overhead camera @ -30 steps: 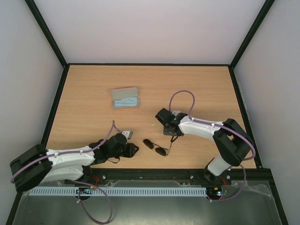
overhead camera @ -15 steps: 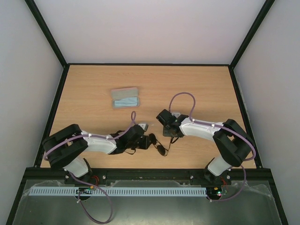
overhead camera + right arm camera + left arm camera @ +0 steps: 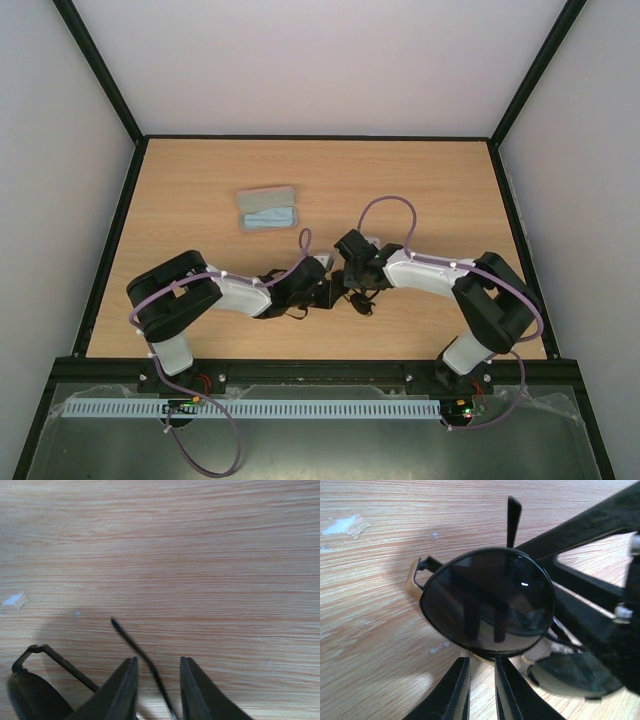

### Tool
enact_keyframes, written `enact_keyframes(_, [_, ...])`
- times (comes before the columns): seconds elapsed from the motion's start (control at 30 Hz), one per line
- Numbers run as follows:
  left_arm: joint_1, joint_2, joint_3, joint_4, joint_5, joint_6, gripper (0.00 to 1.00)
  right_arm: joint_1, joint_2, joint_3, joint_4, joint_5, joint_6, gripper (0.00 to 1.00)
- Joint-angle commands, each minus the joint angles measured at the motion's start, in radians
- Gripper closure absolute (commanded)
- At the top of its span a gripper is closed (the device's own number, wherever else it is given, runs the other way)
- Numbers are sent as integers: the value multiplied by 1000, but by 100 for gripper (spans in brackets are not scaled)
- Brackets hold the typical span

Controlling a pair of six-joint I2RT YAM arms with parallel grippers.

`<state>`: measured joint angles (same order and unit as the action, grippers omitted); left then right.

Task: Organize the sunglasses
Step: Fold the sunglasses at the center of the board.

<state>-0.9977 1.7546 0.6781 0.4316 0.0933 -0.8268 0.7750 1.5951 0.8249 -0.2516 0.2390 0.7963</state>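
The left gripper (image 3: 328,293) has moved a short way. A second ago it was left of the table's middle, toward the near side, a short gap from the sunglasses (image 3: 358,303). Half a second ago it had just got to them. Now it sits in the middle of the table, nose to nose with the right gripper (image 3: 352,272), which has hardly moved.

The sunglasses lay out in the open before, just on the near side of the right gripper. Now they are tucked between the two grippers, and from above only a small dark bit shows.

The left wrist camera shows one round dark lens (image 3: 487,602) standing up and facing it. The second lens (image 3: 575,672) is lower, to the right. The left gripper's two fingers (image 3: 452,692) are close together, with only a thin gap. Their tips are right at the bottom rim of the big lens. I cannot tell if they are pinching it.

In the right wrist view the fingers (image 3: 122,690) are a little way apart. One thin side arm (image 3: 137,650) of the sunglasses runs between them, and bare wood shows on both sides of it.

Farther back, the grey piece (image 3: 266,197) and the blue cloth (image 3: 270,220) lie touching, in the same spot as before.
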Motion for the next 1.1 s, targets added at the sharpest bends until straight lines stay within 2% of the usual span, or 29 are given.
enact_keyframes(0.0, [11,-4,6,27,9,11,83,-38,-112,-40,-22,3,-12,71])
enact_keyframes(0.13, [17,1,7,32,13,11,83,-47,-209,-46,-58,12,-21,59])
enact_keyframes(0.27, [23,25,26,31,16,17,83,-53,-291,-66,-73,35,-24,57])
enact_keyframes(0.3, [26,32,32,30,19,19,83,-66,-296,-77,-69,38,-29,60])
enact_keyframes(0.4, [33,44,49,17,20,28,83,-135,-254,-92,-43,0,-69,78])
enact_keyframes(0.5, [42,47,51,13,13,32,83,-182,-180,-103,13,-52,-105,88])
enact_keyframes(0.63, [66,68,68,8,6,43,83,-197,-80,-112,82,-132,-138,93])
enact_keyframes(0.83, [87,129,112,9,13,54,84,-190,3,-172,233,-361,-131,99])
enact_keyframes(1.07, [91,186,128,55,49,34,84,-172,-15,-231,291,-409,-108,99])
